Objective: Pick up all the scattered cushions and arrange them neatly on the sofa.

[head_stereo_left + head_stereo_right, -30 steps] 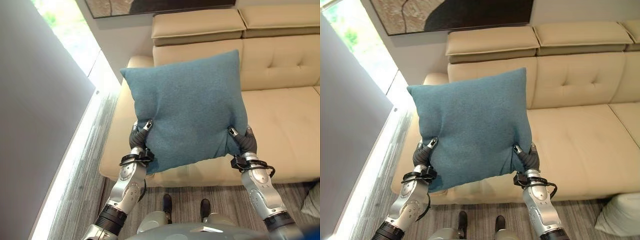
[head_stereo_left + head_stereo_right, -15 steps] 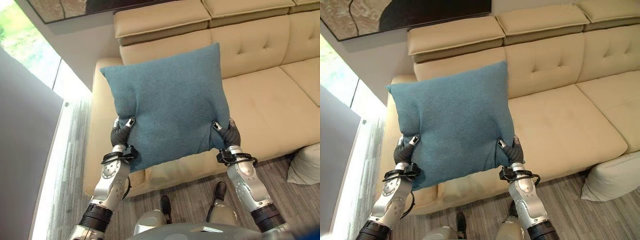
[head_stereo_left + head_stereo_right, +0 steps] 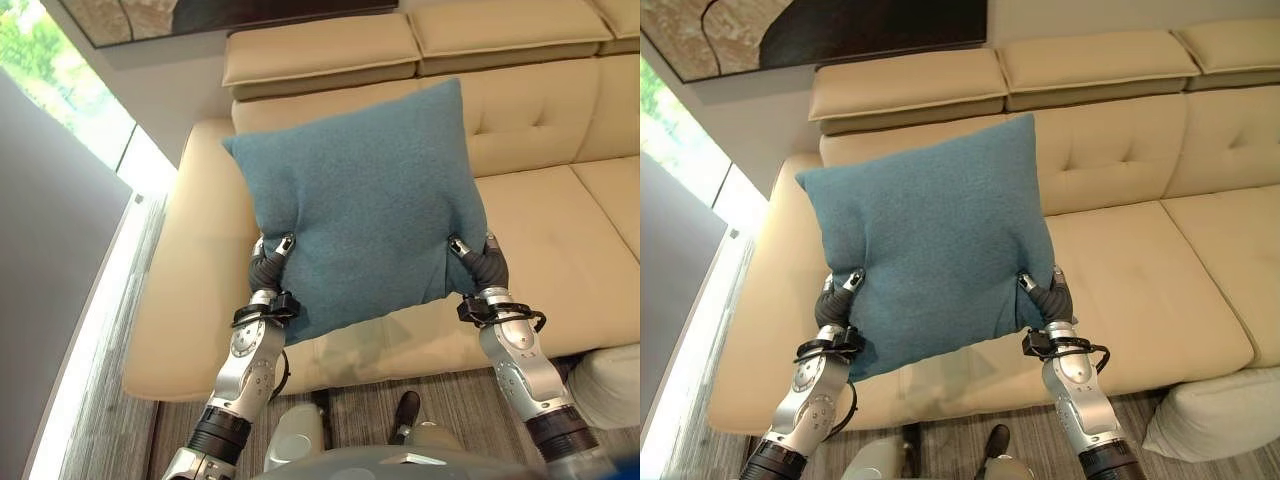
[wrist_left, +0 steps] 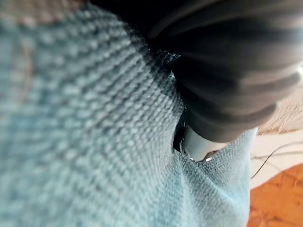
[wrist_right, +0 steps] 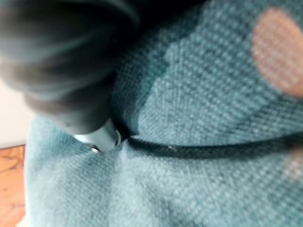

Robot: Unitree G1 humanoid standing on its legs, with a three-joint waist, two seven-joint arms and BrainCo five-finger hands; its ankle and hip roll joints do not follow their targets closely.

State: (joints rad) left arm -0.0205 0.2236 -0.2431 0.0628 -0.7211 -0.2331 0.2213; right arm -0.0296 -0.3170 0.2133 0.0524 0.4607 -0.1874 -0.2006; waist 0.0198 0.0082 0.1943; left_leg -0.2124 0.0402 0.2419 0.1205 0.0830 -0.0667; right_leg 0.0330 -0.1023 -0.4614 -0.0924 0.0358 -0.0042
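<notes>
- Cushion (image 3: 365, 205), teal and coarse-woven, sits at the centre of the frame, held upright in the air between the two hands and covering part of the sofa's seat and backrest behind it.
- Left hand (image 3: 268, 268) pinches the cushion's lower left edge; its thumb lies on the near face and the fabric puckers round it, as the left wrist view also shows (image 4: 199, 142).
- Right hand (image 3: 482, 265) clamps the lower right corner the same way, with the knit bunched against the dark cover (image 5: 102, 135) in the right wrist view.
- Floor (image 3: 180, 430), grey with a streaked wood-grain pattern, runs along the bottom of the frame in front of the sofa.
- Pale cushion (image 3: 1215, 425) lies on the floor at the lower right corner, just beside the sofa's front edge.
- Sofa (image 3: 1140, 290) is cream leather with a broad flat seat, a tufted backrest and separate headrest pads along the top.
- Window (image 3: 70, 90) at the upper left lets in bright daylight, with a grey panel (image 3: 50, 260) down the left edge.
- Framed picture (image 3: 820, 30) in dark and tan tones hangs on the wall above the headrests.
</notes>
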